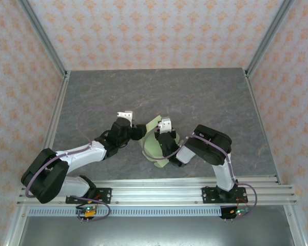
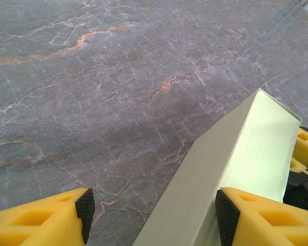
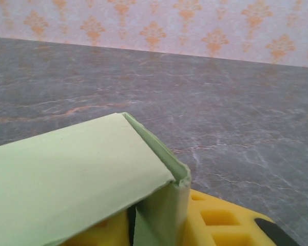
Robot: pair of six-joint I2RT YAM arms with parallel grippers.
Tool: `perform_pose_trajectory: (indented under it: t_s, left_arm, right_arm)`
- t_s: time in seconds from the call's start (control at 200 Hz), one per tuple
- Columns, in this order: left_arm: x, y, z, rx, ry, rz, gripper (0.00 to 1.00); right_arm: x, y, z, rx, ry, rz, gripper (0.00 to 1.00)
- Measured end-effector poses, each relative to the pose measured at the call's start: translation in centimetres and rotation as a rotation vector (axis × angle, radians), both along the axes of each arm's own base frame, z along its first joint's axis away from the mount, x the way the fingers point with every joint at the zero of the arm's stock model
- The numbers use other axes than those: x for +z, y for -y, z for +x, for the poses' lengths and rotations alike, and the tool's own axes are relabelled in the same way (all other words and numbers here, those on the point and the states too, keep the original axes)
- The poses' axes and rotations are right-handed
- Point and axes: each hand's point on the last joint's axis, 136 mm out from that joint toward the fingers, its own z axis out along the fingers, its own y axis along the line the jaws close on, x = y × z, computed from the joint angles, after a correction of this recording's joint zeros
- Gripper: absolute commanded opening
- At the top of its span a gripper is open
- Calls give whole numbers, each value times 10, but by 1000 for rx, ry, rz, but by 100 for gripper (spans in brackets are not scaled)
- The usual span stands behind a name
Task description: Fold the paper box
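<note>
**Box partly folded at mid-table, worked between both claws.**

The box [image 1: 155, 146] is found on the table [image 1: 195, 97], near its front middle, with both arms met over it. A folding step is judged to be in hand: one panel is seen stood up and creased, while a rounded flap lies flat nearer the arm bases. The left claw [image 2: 154, 212] is spread wide, with the raised panel leaning against one finger and not clamped. A folded edge is draped over the right claw [image 3: 161, 225], with a wall standing between its fingers; whether that wall is pinched cannot be told. Next, the raised panel would probably have to be pushed over and a tab tucked in, with the thin card steadied so that it is not crushed. No brand, label or writing can be read.
</note>
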Motion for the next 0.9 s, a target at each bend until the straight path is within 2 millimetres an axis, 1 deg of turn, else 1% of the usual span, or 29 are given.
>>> perform_pose_trajectory:
  t_s: [0.07,0.145,0.285,0.42,0.606,0.776,0.826,0.901]
  left_arm:
    - [0,-1,0,4,2,3,65]
    - [0,-3,1,15,6,11,65]
    - [0,-6,3,29,17,30,65]
    - [0,-8,4,33,21,38,65]
    - [0,-8,4,32,21,39,65]
    - [0,-7,4,31,21,38,65]
    - [0,-7,4,30,20,39,65]
    - [0,-7,4,29,20,37,65]
  right_arm:
    - [0,2,0,-9,3,13,40]
    - [-3,2,-2,17,-4,10,42]
    - [-20,0,-14,132,-60,-57,47]
    - [-25,-4,-23,236,-97,-90,48]
    - [-31,2,-18,255,-128,-95,48]
    - [-27,3,-8,215,-115,-83,48]
    - [-25,2,-3,200,-108,-73,47]
    - [-23,0,4,170,-98,-54,41]
